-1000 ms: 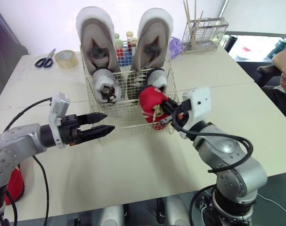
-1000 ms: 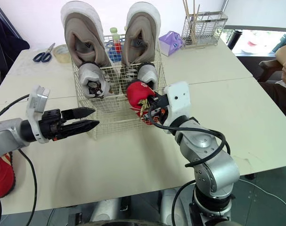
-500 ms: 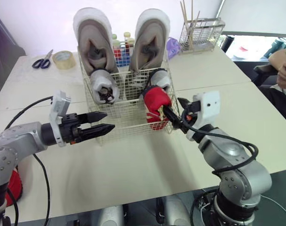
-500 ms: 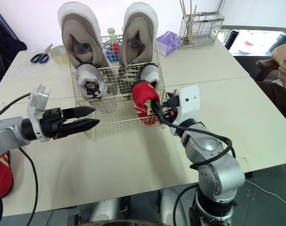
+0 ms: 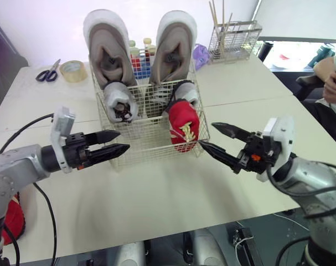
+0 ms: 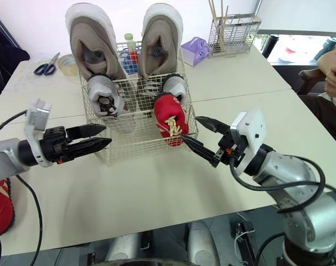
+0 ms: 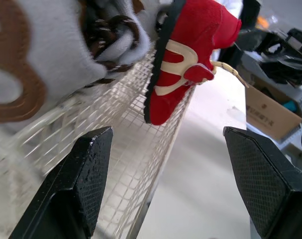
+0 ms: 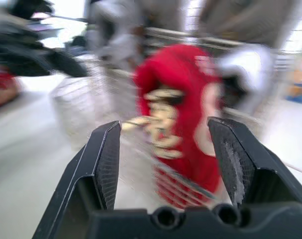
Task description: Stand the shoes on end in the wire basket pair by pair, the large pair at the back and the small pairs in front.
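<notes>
In the front right corner of the wire basket (image 5: 147, 148), the red shoe (image 5: 184, 124) stands on end, braced by the mesh; right hand (image 5: 207, 134) spread, empty, just beside it; left hand (image 5: 124, 140) likewise empty.

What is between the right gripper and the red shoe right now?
Only the mesh wall of the wire basket separates the right gripper from the red shoe; the right wrist view shows it.
</notes>
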Controlling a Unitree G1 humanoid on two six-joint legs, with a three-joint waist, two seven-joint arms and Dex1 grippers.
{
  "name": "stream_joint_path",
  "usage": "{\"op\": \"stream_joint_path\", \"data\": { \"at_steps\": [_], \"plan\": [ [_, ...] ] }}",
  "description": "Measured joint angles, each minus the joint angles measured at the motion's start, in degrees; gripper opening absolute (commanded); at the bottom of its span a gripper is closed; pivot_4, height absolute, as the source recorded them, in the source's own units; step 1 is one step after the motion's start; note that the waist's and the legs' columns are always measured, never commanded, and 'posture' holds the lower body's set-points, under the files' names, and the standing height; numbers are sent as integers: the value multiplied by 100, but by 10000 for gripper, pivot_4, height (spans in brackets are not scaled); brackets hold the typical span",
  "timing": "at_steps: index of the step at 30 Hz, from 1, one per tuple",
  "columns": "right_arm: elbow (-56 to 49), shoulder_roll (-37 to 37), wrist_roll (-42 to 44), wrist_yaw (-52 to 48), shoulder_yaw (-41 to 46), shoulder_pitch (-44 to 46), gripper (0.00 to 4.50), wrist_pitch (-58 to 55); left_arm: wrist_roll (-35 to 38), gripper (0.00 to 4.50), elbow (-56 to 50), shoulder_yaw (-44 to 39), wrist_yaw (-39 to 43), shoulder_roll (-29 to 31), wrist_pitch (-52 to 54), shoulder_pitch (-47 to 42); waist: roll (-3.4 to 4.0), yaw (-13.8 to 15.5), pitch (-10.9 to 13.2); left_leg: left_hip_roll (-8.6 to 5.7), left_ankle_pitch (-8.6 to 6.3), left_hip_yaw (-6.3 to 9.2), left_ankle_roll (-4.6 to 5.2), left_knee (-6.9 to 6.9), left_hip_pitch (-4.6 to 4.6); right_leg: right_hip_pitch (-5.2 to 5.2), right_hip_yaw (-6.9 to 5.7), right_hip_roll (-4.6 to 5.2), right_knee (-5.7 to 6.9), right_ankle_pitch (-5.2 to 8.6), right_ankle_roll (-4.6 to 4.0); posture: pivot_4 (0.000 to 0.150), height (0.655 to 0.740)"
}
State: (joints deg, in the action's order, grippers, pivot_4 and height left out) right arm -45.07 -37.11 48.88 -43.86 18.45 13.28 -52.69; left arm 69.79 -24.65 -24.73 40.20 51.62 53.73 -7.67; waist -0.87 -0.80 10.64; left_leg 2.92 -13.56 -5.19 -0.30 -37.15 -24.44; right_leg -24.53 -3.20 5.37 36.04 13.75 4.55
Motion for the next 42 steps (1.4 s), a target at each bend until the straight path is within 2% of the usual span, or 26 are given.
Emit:
{"op": "stream_joint_path", "data": {
  "at_steps": [1,4,5,6,10,12,15,18,21,25,32,35,42],
  "plan": [
    [149,-391,678,-271,18,220,29721,-274,125,37091,-24,-182,-171,-2,54,85,-1,5,1,3,0,2,1,0,0,0,0,3,1,0,0,1500,7400],
    [429,-1138,2013,-883,-127,709,38058,-799,605,44902,-22,-798,-579,20,219,389,-8,3,5,5,0,8,1,0,-1,2,-3,8,0,0,-1,1500,7400],
    [512,-1408,2273,-1226,-327,928,43241,-942,857,45000,-18,-1218,-713,52,324,657,-11,-28,5,7,-1,6,2,0,1,1,-2,11,-1,0,-1,1500,7400],
    [582,-1479,2367,-1419,-499,1112,44181,-994,982,45000,-28,-1556,-813,102,379,862,-18,-39,5,7,-1,9,3,1,1,0,-3,11,-2,1,-1,1500,7400],
    [1281,-1132,2376,-1694,-1436,2034,44181,-1078,1019,45000,4,-3352,-1070,338,837,2245,-24,-55,6,5,-2,8,2,1,-1,-9,-3,13,-3,2,-3,1500,7400],
    [1610,-762,2208,-1754,-1854,2412,44181,-1043,648,45000,156,-4215,-959,376,1108,3274,-25,-49,7,4,-3,3,0,3,-5,-40,-3,20,-7,2,-4,1500,7400],
    [2051,-297,1744,-1791,-2384,2792,44181,-866,-176,45000,739,-5231,-347,200,1145,4813,-33,-64,4,7,-14,-11,-15,11,-14,-58,-4,33,-21,-4,-12,1500,7400],
    [2164,-152,1339,-1839,-2766,2814,44181,-759,-623,45000,1218,-5714,380,-13,842,5375,-31,66,1,1,-19,7,-20,15,-40,-65,-22,54,-51,-9,-20,1500,7400],
    [2149,-111,1249,-1938,-2878,2814,44181,-688,-708,45000,1688,-5734,990,-71,781,5594,-30,126,-8,3,-19,7,-20,15,-94,-107,-25,61,-88,-39,-66,1500,7400],
    [2150,-298,1211,-2226,-2876,2810,44181,-694,-974,45000,2748,-5566,1546,41,545,5508,-48,94,-19,3,-26,-30,-7,19,-102,-133,-67,105,-88,-46,-74,1500,7400],
    [2155,-697,1178,-2736,-2888,2790,44181,-716,-2018,45000,5014,-4110,2467,939,-273,4454,-63,93,-28,32,-28,-83,-4,18,-106,-163,-173,150,-68,-52,-77,1500,7400],
    [2165,-839,1141,-2785,-2865,2792,44181,-778,-2357,45000,5707,-3668,2679,1089,-577,3953,-69,25,-32,46,-31,-97,-9,17,-106,-166,-196,151,-67,-59,-73,1500,7400],
    [2137,-1042,1212,-2670,-2632,2754,44181,-969,-2720,45000,5949,-2867,3120,952,-693,3532,-73,-26,-34,87,-41,-117,-30,13,-99,-178,-225,146,-56,-70,-60,1500,7400]
  ]
}}
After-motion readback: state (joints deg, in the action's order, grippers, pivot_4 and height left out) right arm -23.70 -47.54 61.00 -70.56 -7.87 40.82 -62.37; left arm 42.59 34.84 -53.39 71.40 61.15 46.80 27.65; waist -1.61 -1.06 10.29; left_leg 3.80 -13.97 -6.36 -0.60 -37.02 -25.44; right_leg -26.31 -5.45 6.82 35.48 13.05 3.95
